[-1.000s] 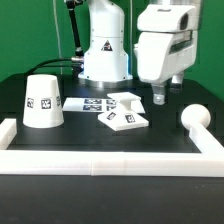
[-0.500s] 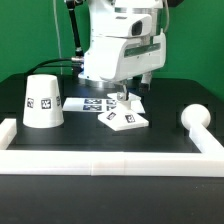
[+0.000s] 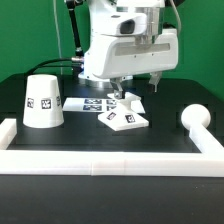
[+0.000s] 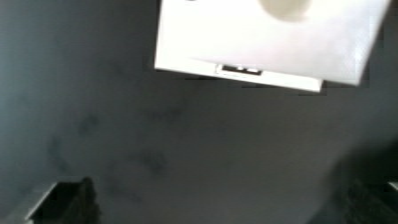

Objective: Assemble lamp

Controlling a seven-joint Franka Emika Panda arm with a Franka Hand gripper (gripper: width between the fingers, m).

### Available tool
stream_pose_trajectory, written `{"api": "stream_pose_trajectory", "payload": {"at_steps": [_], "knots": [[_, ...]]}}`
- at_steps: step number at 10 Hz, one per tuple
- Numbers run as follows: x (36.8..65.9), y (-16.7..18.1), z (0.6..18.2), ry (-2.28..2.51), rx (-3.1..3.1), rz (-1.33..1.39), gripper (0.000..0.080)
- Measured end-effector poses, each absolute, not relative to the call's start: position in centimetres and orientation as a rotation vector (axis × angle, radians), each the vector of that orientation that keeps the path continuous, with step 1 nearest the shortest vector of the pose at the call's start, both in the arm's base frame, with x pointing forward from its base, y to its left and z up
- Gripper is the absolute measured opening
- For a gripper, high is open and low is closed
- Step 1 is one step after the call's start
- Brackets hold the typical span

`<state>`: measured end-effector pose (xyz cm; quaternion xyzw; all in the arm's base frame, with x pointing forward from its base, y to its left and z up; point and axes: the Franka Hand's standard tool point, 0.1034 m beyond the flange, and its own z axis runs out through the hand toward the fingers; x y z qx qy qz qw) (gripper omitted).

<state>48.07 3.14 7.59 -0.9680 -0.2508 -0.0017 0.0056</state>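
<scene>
The flat angular white lamp base (image 3: 125,111) lies on the black table with tags on its top. In the wrist view it fills the upper part (image 4: 249,40), one tag showing on its edge. My gripper (image 3: 137,88) hangs open just above the base's far side, holding nothing, one finger (image 3: 117,93) by the base's far corner. In the wrist view the gripper (image 4: 222,205) shows only dark fingertips (image 4: 63,203) at the lower corners over bare table. The cone shade (image 3: 42,100) stands at the exterior view's left. The round-headed bulb post (image 3: 197,122) lies at the right.
The marker board (image 3: 88,103) lies flat behind the base, next to the shade. A white rail border (image 3: 110,160) runs along the front and up both sides. The robot's white pedestal (image 3: 105,60) stands behind the marker board.
My hand has swung from the exterior view's right to above the base and turned broadside to the camera. It stays open and empty.
</scene>
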Motion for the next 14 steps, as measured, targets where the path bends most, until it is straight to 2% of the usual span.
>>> {"api": "stream_pose_trajectory", "payload": {"at_steps": [6, 14], "knots": [[44.5, 1.9, 6.5, -0.744, -3.039, 0.015, 0.0699], [42.8, 2.1, 4.5, -0.761, -3.024, 0.044, 0.0699]]}}
